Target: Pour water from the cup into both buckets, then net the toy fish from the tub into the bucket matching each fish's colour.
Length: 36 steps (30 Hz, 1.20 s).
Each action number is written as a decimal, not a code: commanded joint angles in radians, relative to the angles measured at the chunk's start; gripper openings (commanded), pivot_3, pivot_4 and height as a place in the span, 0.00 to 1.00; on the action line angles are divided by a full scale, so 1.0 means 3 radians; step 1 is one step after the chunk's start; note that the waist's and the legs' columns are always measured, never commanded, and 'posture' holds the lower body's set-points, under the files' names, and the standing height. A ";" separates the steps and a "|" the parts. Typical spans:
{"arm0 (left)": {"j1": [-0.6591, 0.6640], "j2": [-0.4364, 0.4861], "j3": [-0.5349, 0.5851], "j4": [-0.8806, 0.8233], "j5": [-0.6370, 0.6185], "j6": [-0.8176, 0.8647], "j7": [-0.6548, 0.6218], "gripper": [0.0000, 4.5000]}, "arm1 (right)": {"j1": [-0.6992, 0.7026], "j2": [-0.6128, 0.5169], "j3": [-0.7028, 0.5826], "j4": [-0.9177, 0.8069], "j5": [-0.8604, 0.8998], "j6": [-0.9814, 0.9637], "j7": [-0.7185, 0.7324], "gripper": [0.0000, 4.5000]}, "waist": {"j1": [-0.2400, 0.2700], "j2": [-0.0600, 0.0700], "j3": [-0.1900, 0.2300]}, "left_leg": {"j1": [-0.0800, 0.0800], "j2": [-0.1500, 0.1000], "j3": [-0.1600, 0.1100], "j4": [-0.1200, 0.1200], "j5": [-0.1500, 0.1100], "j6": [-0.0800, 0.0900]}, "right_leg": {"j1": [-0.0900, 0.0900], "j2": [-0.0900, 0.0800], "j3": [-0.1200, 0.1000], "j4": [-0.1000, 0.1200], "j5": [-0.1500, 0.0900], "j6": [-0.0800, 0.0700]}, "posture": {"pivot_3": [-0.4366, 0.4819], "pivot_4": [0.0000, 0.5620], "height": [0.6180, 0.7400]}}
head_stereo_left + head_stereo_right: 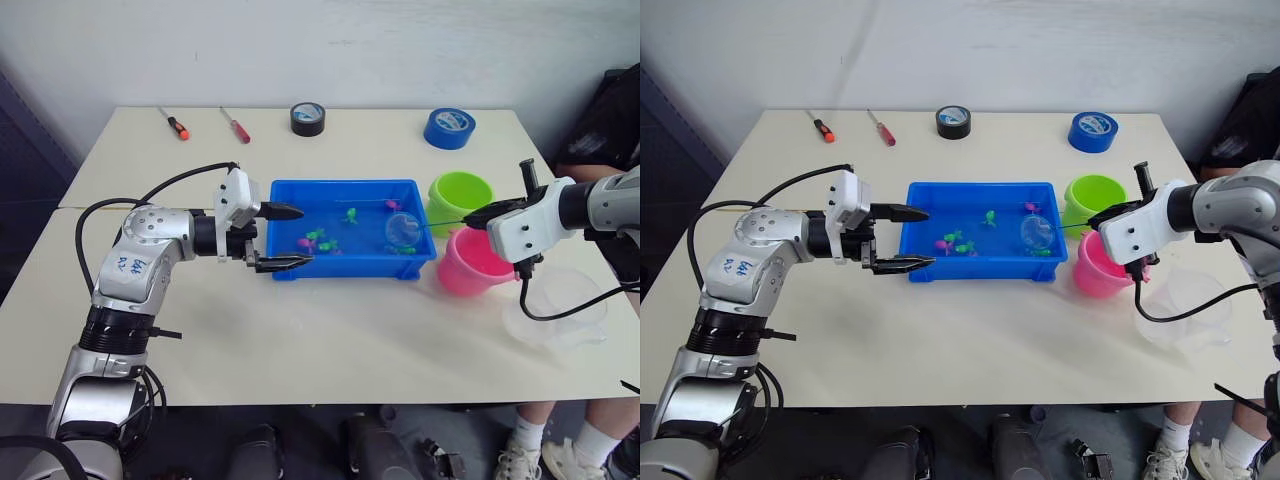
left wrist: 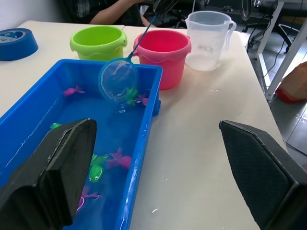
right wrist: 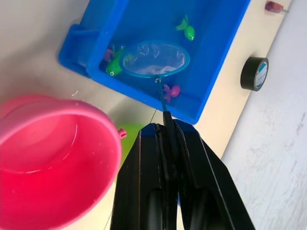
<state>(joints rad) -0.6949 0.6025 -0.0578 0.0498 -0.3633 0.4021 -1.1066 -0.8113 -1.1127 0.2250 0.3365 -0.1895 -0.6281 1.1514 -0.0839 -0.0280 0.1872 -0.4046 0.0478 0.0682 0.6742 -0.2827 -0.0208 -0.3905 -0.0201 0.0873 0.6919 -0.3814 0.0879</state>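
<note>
- Fingers of the right gripper (image 3: 169, 125) are pressed together on the thin dark handle of the net (image 2: 118, 80); the gripper hangs above the pink bucket (image 1: 470, 262).
- From that grip the net reaches over the tub (image 1: 290, 192), its blue hoop held at the tub's right end above the water, with nothing visible in the mesh.
- Fingers of the left gripper (image 1: 285, 237) are spread wide and hold nothing; the gripper hovers at the tub's left end, one finger (image 2: 53, 167) over the water and the other finger (image 2: 261, 167) over the bare worktop (image 1: 330, 330) on the tub's near side.
- Toy fish lie in the tub's water: a green fish (image 3: 188, 29) near the far wall, a pink fish (image 3: 171, 91) and another green fish (image 3: 114, 64) just beside the hoop, more pink and green ones toward the near left corner.
- The green bucket (image 1: 459, 197) stands just beside the tub's right end, the pink one touching or nearly touching it on the near side; water shows in the pink one.
- The cup (image 2: 207, 36), clear, sits close to the worktop's right edge, near the pink bucket.
- Along the far edge lie two screwdrivers (image 1: 175, 124), a black tape roll (image 1: 308, 118) and a blue tape roll (image 1: 449, 127), all well apart from the tub.
- A person (image 1: 560, 445) sits at the right edge.
</note>
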 commanded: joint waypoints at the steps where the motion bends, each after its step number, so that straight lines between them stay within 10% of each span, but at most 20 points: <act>1: -0.0057 -0.0006 0.0020 -0.0064 -0.0024 -0.0044 -0.0014 0.99 | -0.0003 -0.0056 -0.0151 -0.0118 -0.0008 0.0032 -0.0083 0.00 | 0.0001 0.0000 0.0000 | 0.0000 -0.0001 0.0000 0.0000 0.0000 0.0000 | 0.0000 -0.0001 0.0000 0.0000 0.0000 0.0000 | 0.48 0.27 1.00; 36: 0.0008 0.0035 0.0054 -0.0169 -0.0060 0.0021 -0.0001 0.99 | -0.0351 0.0076 0.0034 0.0366 -0.0278 -0.0470 -0.0255 0.00 | -0.0002 0.0000 0.0000 | 0.0000 0.0000 0.0000 0.0003 0.0000 0.0000 | -0.0001 0.0000 0.0000 0.0004 0.0000 0.0000 | 0.48 0.27 1.00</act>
<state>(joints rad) -0.6943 0.6039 -0.0579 0.0413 -0.3657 0.4076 -1.1063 -0.9156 -1.0593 0.2684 0.4672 -0.2997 -0.7629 1.0648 -0.0844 -0.0279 0.1873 -0.4047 0.0476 0.0683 0.6752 -0.2828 -0.0207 -0.3907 -0.0201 0.0874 0.6930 -0.3814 0.0880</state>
